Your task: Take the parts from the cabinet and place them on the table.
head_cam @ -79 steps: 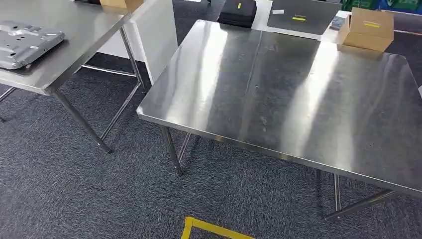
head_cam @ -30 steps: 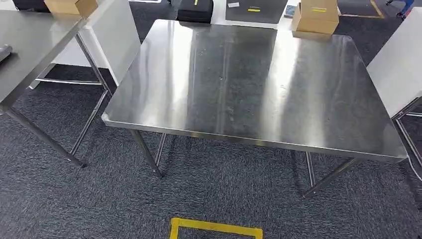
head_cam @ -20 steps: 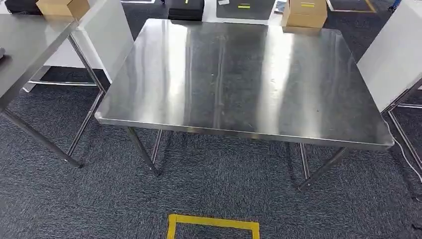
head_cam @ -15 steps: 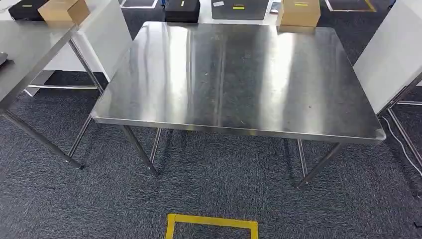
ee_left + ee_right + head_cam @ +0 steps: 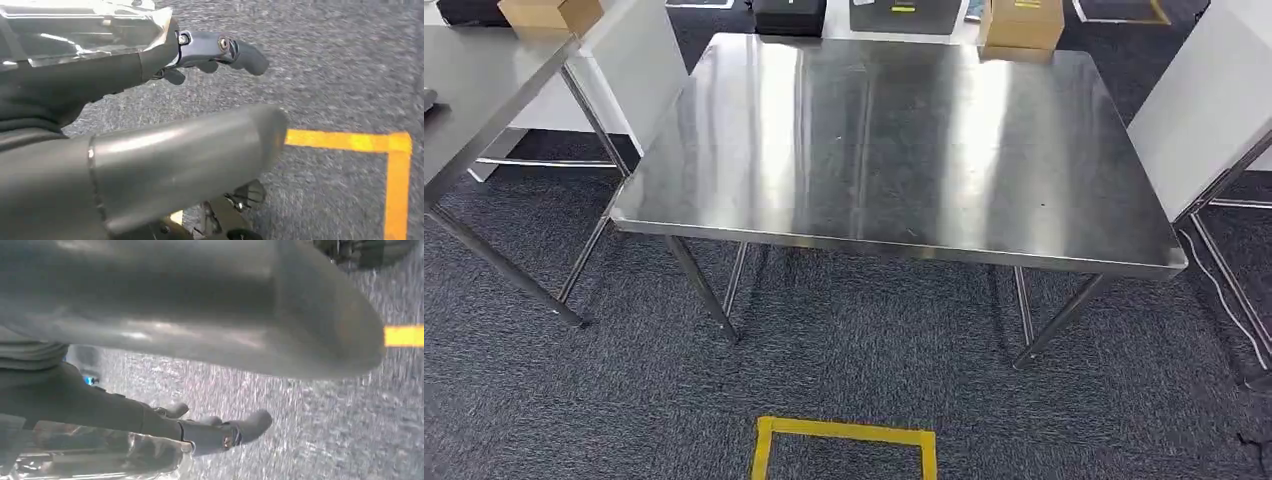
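**A:** What's the biggest thing in front of it?

**B:** Dark grey carpet floor [image 5: 874, 370] all around. On it, straight ahead, stands the steel counter [image 5: 894, 150], its top streaked with light. A second counter [image 5: 484, 90] stands off to the left, apart from the first, and a white panel [image 5: 1214, 110] leans in at the right.

**A:** And the hands?

**B:** Both hang over the carpet. The left hand [image 5: 175, 155] has its fingers [image 5: 235, 50] stretched out straight, the thumb well apart from them, nothing between. The right hand [image 5: 200, 305] is the same: fingers [image 5: 235, 432] straight, thumb apart, nothing held. A shiny plastic-covered surface lies beside each hand's fingers; I cannot tell what it is.

**A:** Smaller things?

**B:** A cardboard box [image 5: 1022, 22] just past the counter's far edge, a black case [image 5: 789, 14] near it, another box [image 5: 549, 12] just past the second counter, and yellow tape [image 5: 844, 440] on the carpet nearest the robot.
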You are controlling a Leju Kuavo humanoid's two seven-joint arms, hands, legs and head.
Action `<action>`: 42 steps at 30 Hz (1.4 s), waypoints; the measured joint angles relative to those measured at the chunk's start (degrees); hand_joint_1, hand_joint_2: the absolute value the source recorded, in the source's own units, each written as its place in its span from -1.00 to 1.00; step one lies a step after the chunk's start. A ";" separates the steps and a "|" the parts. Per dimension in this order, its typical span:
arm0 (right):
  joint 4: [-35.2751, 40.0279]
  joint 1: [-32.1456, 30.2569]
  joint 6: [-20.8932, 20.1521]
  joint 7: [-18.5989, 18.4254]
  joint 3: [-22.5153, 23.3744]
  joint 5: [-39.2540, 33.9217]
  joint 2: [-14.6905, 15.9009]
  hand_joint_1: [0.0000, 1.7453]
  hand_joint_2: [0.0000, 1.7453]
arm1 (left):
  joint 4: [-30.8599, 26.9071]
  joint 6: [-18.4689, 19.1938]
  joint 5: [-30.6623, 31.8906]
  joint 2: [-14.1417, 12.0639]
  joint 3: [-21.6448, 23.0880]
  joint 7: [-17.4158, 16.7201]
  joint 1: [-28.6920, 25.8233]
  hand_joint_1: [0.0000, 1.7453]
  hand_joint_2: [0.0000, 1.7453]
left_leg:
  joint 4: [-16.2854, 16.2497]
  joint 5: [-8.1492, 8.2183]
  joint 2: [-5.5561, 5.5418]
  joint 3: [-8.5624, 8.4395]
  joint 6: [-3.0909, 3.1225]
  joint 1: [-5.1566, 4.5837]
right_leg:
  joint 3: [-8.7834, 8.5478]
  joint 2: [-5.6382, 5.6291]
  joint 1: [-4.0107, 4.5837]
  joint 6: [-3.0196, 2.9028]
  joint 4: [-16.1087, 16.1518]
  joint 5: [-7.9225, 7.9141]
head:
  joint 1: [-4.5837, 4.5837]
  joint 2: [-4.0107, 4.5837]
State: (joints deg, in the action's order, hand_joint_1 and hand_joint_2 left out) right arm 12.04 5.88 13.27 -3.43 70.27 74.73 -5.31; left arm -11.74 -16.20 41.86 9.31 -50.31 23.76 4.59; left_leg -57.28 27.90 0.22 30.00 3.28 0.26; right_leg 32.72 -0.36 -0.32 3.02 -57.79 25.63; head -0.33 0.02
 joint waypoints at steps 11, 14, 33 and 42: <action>-0.02 0.02 0.02 -0.13 0.02 -0.15 0.13 -1.00 -1.00 | 0.00 0.44 0.07 0.15 0.00 0.00 0.08 -1.00 -1.00 | 0.59 -1.84 0.65 1.85 0.60 -0.15 | 5.71 0.15 -0.46 -0.97 -13.35 8.32 | -0.35 0.00; 0.00 0.06 0.00 -0.26 0.02 -0.15 0.44 -1.00 -1.00 | 0.00 0.50 0.07 0.35 0.00 0.00 0.07 -1.00 -1.00 | 0.28 -3.71 0.85 4.11 -0.20 -0.19 | -4.50 0.47 -0.76 1.65 -0.93 5.07 | -0.50 0.00; -0.02 0.43 0.39 -3.15 0.04 -1.03 0.65 -1.00 -1.00 | 0.00 0.70 2.21 0.57 0.33 -1.31 0.19 -1.00 -1.00 | 0.01 -0.19 -0.49 0.37 -1.05 0.74 | -0.05 0.32 -1.31 1.19 0.63 -0.25 | 0.24 0.00; -0.02 0.25 0.11 -1.33 0.04 -0.72 1.05 -1.00 -1.00 | 0.00 0.48 1.40 0.77 0.28 -1.00 0.21 -1.00 -1.00 | 0.02 -3.28 0.22 4.09 0.35 -0.95 | -4.15 0.38 -0.65 0.93 -1.61 5.08 | -0.04 0.00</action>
State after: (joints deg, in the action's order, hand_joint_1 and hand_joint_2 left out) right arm 12.02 6.13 13.38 -4.76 70.31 74.01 -4.26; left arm -11.74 -15.72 43.25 10.08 -50.03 22.75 4.80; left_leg -57.26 24.62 0.44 34.09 3.63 -0.69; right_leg 28.56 0.02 -0.97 3.95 -59.40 30.71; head -0.37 0.02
